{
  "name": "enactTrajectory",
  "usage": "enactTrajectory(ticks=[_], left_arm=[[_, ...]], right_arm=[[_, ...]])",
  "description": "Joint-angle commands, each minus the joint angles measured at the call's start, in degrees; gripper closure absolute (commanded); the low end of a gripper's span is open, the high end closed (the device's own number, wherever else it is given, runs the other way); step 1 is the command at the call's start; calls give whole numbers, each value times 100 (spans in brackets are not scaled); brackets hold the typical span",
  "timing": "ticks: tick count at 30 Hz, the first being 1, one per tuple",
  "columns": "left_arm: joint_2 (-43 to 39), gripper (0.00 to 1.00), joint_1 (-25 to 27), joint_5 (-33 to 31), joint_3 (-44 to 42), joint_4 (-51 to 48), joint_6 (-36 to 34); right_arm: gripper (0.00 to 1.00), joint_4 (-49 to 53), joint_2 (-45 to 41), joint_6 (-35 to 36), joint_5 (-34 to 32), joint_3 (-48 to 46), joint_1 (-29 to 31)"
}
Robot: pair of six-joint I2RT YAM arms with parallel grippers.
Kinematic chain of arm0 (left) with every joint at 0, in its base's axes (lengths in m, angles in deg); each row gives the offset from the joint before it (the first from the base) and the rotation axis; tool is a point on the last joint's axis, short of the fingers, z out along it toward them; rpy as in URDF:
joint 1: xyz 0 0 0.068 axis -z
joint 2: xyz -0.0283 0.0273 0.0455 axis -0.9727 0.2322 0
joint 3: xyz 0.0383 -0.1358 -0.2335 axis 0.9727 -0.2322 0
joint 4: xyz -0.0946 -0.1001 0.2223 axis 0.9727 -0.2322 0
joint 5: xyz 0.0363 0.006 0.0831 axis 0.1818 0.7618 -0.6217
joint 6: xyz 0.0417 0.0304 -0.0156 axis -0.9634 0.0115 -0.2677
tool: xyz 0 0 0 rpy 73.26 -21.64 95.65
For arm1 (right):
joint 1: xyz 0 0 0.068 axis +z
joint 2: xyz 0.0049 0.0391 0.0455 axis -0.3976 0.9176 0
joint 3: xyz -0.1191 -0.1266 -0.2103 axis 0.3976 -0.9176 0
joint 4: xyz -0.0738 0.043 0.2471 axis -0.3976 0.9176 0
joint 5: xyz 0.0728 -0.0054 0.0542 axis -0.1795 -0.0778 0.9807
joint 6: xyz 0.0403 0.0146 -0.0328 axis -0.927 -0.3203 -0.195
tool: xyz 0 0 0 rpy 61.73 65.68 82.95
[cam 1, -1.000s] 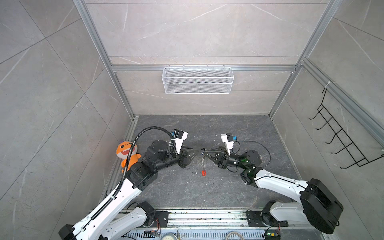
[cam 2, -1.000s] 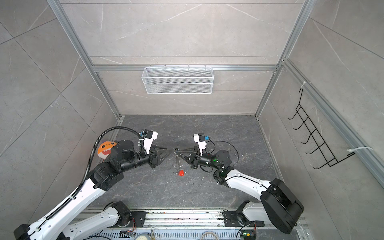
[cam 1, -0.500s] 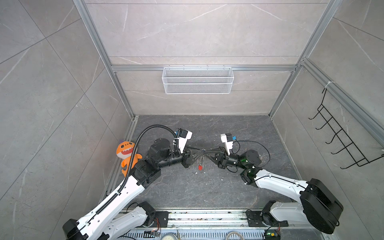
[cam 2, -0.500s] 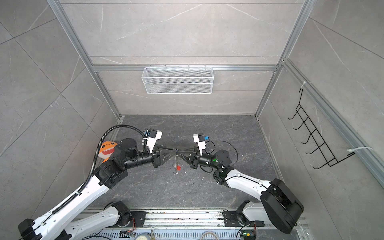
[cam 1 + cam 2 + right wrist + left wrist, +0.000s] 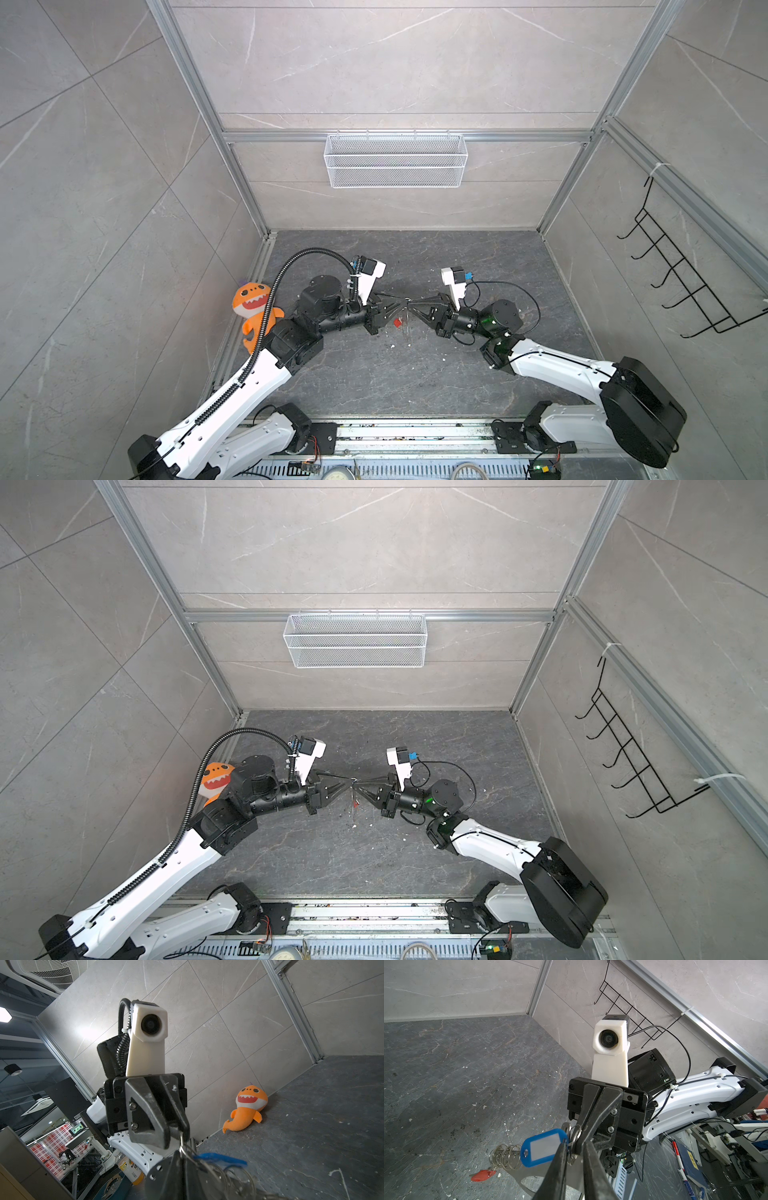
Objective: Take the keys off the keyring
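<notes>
Two sets of jaws meet tip to tip above the middle of the surface (image 5: 374, 382), the left reaching in from one side and the right from the other. The keyring (image 5: 505, 1158) hangs between and just beneath them. The right jaws are pressed fully together on one of the keyring's silver rings, and the whole bunch hangs from that pinch. The left jaws are drawn in close around the same spot, with one finger (image 5: 558, 1167) on each side of a ring and of the right tips. A narrow gap shows between the fingers, and I cannot tell whether they pinch the ring or only flank it. The blue tag (image 5: 544, 1147) lies right against the left jaws, its end tucked behind one finger. In the right wrist view it shows edge-on just beside the right jaws (image 5: 218, 1158). A coil of linked rings trails away from the blue tag, and the red tag (image 5: 482, 1175) hangs at its far end, farthest from both jaws. In a top view the red tag sits just below the meeting tips (image 5: 397, 322). The fob (image 5: 535, 1173), flat and grey with a cutout, runs under the blue tag up to the left jaws. Neither tag is off the rings yet. The plush (image 5: 253, 307) lies on the surface against the wall, well behind the left jaws.
</notes>
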Motion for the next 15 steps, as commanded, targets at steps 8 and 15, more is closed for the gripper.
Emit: enactTrajectory(ticks=[8,15], left_arm=[[53,93,-4,187,29,385,68],[80,100,-4,69,339,-107,-205]], right_arm=[[100,-170,-69,-2,-28,-12,48],[99,84,-90,1,0,-14,75]])
